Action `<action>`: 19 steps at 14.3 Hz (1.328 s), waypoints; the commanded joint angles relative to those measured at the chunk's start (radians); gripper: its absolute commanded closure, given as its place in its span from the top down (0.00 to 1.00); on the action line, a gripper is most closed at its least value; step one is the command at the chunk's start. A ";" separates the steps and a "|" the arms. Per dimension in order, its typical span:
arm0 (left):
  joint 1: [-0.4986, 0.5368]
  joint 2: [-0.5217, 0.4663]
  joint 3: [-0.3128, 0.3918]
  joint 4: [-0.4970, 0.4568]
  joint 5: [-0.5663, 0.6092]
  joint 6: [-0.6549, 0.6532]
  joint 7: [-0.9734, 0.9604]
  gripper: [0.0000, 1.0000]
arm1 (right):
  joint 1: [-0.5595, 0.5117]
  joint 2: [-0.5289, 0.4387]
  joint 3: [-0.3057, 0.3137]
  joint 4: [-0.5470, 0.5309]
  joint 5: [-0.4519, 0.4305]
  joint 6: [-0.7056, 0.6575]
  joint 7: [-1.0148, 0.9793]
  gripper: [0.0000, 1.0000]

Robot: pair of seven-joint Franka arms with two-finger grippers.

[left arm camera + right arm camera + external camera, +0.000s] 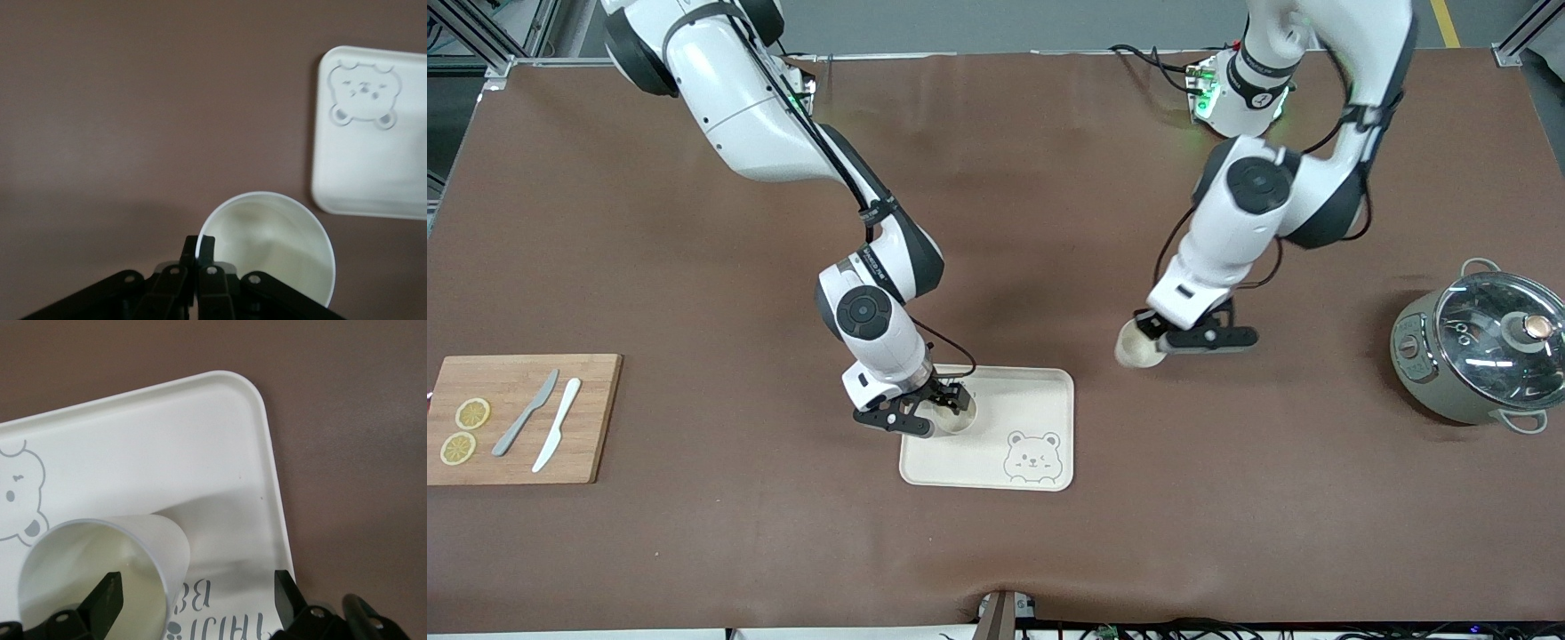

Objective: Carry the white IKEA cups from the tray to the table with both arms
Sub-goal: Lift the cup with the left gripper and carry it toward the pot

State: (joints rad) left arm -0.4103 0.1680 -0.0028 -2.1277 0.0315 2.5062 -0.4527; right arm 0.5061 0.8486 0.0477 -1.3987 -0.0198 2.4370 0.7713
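Front view — right hand point(935, 414) low over the bear tray point(1040, 391), fingers apart around a white cup point(955, 416) standing on it, left hand point(1158, 341) above bare tabletop point(694, 267) beside the tray, left wrist view — fingers clamped on the second cup's point(273, 240) rim, right wrist view — one finger inside the cup, one outside.

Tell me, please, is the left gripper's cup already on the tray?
No, the left gripper holds its cup over bare table beside the tray.

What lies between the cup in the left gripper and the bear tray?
Only bare brown table between cup and tray, in the front view.
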 commanded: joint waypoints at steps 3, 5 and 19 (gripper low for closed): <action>0.103 -0.218 -0.008 -0.328 0.015 0.184 0.146 0.00 | 0.014 0.014 -0.009 0.018 -0.017 0.011 0.023 0.99; 0.107 -0.232 -0.006 -0.392 0.015 0.244 0.164 0.00 | 0.012 0.014 -0.009 0.020 -0.014 0.011 0.023 0.75; 0.309 -0.154 -0.008 -0.560 0.016 0.545 0.398 0.00 | 0.012 0.021 -0.008 0.024 -0.012 0.024 0.023 0.00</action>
State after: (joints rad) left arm -0.1140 -0.0331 -0.0032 -2.6967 0.0316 3.0005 -0.0646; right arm 0.5085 0.8521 0.0474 -1.3975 -0.0224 2.4565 0.7741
